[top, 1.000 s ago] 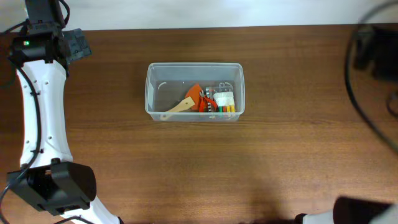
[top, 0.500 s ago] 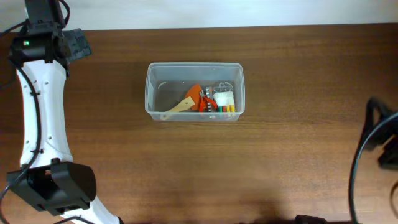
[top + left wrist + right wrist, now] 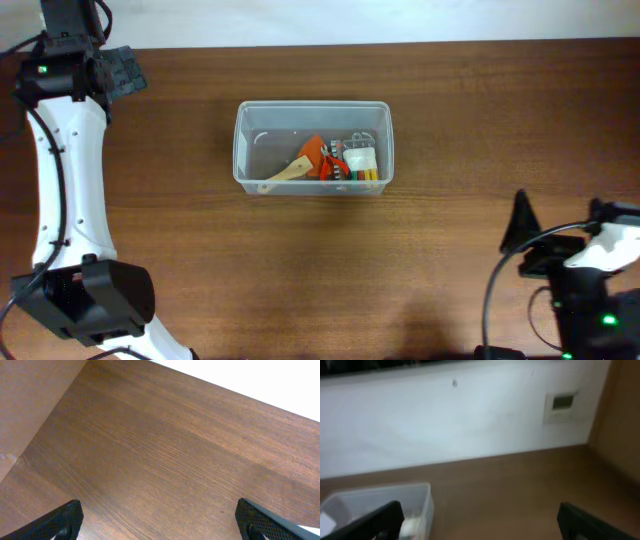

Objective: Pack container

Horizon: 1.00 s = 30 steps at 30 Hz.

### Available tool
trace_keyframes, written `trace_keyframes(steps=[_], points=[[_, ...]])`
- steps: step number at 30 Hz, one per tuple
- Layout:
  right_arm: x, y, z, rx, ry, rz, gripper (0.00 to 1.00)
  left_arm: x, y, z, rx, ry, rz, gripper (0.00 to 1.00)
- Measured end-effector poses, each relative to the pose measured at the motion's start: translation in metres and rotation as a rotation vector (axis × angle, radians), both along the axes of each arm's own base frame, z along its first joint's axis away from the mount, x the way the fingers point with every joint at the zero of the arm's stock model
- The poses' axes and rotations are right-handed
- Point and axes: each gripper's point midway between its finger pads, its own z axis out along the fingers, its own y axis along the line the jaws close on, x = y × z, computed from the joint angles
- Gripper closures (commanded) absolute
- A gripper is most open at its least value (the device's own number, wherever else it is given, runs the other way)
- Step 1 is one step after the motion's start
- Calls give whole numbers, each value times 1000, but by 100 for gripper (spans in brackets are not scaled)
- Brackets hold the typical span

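The container (image 3: 262,140), a clear rectangular tub, stands at the table's middle in the overhead view. It holds a wooden spatula (image 3: 285,173), an orange piece (image 3: 313,152) and a small clear packet of coloured pieces (image 3: 358,165). My left gripper (image 3: 125,72) is at the far back left, open and empty over bare wood (image 3: 162,520). My right gripper (image 3: 560,228) is at the front right, open and empty (image 3: 480,522). The container's corner (image 3: 422,502) shows at the lower left of the right wrist view, well ahead of the fingers.
The brown wooden table (image 3: 450,120) ends at a white strip along its back edge. The right wrist view shows a white wall with a small wall plate (image 3: 562,406). The left arm's white links (image 3: 65,180) run down the left side.
My right arm has swung from the back right edge down to the front right and come into view. The left arm and the container have not moved.
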Motion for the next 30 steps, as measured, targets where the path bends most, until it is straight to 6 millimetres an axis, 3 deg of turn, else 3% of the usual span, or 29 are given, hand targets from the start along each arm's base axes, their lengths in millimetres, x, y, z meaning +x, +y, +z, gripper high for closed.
trace_keyframes(steps=[6,24,30], points=[[10,6,-59,3,-19,43,1,0,0,0,0,0,0,1],[23,9,-149,-70,8,87,1,0,0,0,-1,0,0,1],[22,17,-168,-76,-1,117,2,0,0,0,0,0,0,1]])
